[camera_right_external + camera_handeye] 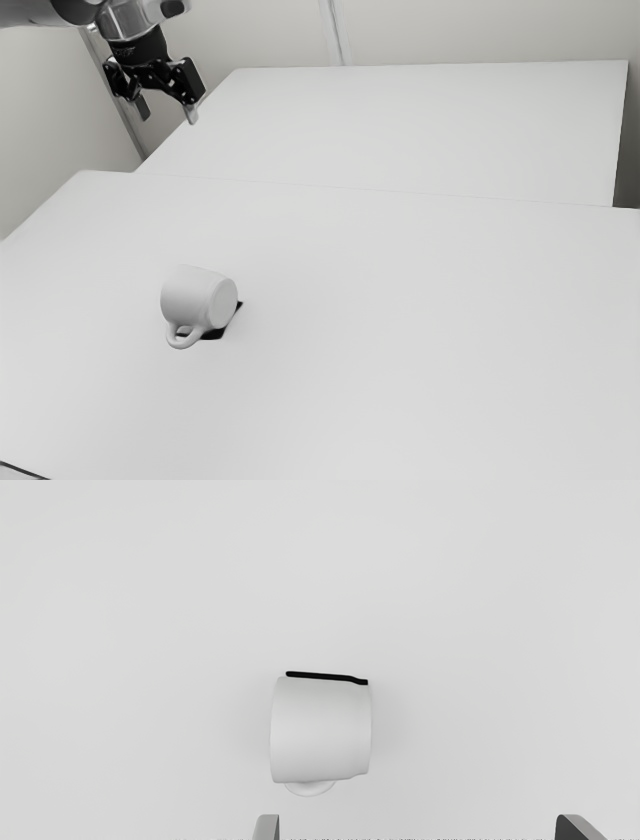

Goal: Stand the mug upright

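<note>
- The white mug (185,295) lies on its side on the white table (400,330).
- The exterior view shows its flat, round bottom, facing between 3 and 4 o'clock.
- There, the handle (183,337) pokes out toward 7 o'clock, by a black patch (213,333).
- The gripper (167,111) is high up, well apart from the mug, a bit before 12 o'clock from it in that view.
- The gripper is open wide and has nothing in it.
- The wrist view looks down on the mug's side. Call the way to the fingers (267,827) 6 o'clock: the handle is at 6, and a thin black strip (320,676) at 12.
</note>
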You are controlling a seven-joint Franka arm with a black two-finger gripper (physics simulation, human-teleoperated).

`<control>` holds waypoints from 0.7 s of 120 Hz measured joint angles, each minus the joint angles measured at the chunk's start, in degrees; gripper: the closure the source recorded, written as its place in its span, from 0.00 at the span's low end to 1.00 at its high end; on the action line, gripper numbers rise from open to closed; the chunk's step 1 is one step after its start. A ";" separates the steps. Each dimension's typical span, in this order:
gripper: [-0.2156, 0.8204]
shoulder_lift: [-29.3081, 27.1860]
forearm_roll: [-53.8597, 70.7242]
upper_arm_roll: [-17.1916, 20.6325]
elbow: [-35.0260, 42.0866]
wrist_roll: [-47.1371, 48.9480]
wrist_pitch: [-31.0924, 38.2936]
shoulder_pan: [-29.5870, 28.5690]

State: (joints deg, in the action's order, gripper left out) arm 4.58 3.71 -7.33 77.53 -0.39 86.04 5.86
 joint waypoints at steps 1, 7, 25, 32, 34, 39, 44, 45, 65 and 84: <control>0.21 -0.01 -0.01 -0.02 0.01 -0.01 -0.01 0.01; 0.21 -0.07 -0.07 -0.14 0.06 -0.05 -0.09 0.05; 0.21 -0.47 -0.16 -1.41 0.84 -0.11 -0.97 0.74; 0.21 -0.50 -1.08 -4.00 0.99 -0.16 -1.57 1.68; 0.21 -0.49 -1.63 -5.06 1.01 -0.27 -1.71 1.95; 0.21 -0.47 -3.46 -8.23 1.38 -0.75 -1.92 2.44; 0.21 -0.51 -5.71 -11.69 2.57 -1.49 -1.82 2.32; 0.21 -0.52 -6.30 -12.52 2.98 -1.68 -1.75 2.34; 0.21 -0.31 -20.37 -25.30 14.31 -7.19 0.97 -2.62; 0.21 1.78 -33.10 -26.95 22.15 -14.79 4.49 -8.01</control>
State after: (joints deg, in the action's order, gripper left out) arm 6.36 -29.39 -34.29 99.68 -15.18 90.53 -2.15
